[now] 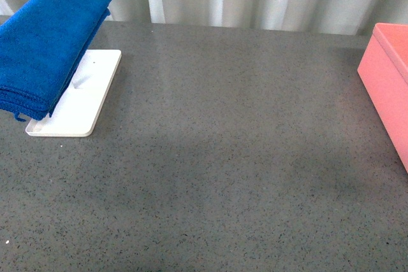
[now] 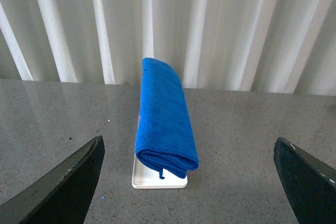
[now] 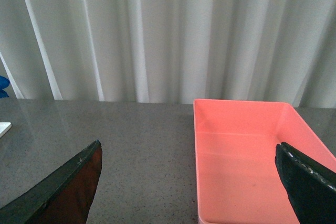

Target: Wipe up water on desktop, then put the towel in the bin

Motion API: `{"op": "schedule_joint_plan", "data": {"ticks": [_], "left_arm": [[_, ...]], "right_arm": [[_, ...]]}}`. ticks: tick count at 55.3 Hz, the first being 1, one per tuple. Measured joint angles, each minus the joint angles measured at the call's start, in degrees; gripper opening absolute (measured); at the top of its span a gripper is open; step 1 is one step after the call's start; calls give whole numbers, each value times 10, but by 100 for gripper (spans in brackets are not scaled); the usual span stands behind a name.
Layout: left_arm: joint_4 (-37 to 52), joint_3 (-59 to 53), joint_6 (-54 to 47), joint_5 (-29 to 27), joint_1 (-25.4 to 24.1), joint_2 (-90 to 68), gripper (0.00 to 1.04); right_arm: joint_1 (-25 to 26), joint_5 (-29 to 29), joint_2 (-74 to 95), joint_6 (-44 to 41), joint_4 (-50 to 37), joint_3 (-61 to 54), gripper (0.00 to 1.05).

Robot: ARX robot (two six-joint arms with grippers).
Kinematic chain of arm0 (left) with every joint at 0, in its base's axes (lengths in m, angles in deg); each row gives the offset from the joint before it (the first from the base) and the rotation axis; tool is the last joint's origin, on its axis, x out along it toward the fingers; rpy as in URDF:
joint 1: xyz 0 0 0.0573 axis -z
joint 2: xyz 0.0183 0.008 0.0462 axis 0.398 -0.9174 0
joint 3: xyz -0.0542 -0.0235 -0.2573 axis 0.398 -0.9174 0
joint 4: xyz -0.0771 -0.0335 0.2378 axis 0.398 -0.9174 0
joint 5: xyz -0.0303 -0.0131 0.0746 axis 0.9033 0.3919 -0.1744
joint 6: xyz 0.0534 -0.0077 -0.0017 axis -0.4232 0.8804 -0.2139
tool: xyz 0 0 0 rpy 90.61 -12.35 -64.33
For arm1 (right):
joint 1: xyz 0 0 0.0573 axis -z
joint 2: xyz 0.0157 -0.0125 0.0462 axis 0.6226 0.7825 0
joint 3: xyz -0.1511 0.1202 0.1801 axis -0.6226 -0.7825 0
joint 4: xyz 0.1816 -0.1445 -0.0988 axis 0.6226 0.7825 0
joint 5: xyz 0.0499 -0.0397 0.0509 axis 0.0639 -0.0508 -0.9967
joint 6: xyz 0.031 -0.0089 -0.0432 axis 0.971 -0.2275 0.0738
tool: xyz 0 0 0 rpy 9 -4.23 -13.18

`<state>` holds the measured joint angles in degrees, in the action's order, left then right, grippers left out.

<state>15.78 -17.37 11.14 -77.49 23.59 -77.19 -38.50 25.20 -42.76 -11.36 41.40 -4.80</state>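
Left gripper (image 2: pixel 188 145): your jaws stand wide apart and hold nothing, above the desktop (image 1: pixel 223 157), facing the towel (image 1: pixel 48 42)
Right gripper (image 3: pixel 188 144): wide apart too, empty, facing the bin (image 1: pixel 389 87)
Towel: folded, draped raised over the white tray (image 1: pixel 89 93) at your far left
Bin: at your far right, well apart from the towel
Between the 2: a wide stretch of desktop

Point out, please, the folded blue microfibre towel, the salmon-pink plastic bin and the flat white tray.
folded blue microfibre towel (image 2: pixel 163 114): left wrist view, middle of its upper fold.
salmon-pink plastic bin (image 3: pixel 247 166): right wrist view, bare inner floor.
flat white tray (image 1: pixel 83 101): front view, bare surface beside the towel.
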Motion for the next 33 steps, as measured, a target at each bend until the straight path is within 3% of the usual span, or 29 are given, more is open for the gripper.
{"op": "schedule_joint_plan", "data": {"ticks": [33], "left_arm": [[0,0,0,0,0,0,98]], "right_arm": [[0,0,0,0,0,0,98]]}}
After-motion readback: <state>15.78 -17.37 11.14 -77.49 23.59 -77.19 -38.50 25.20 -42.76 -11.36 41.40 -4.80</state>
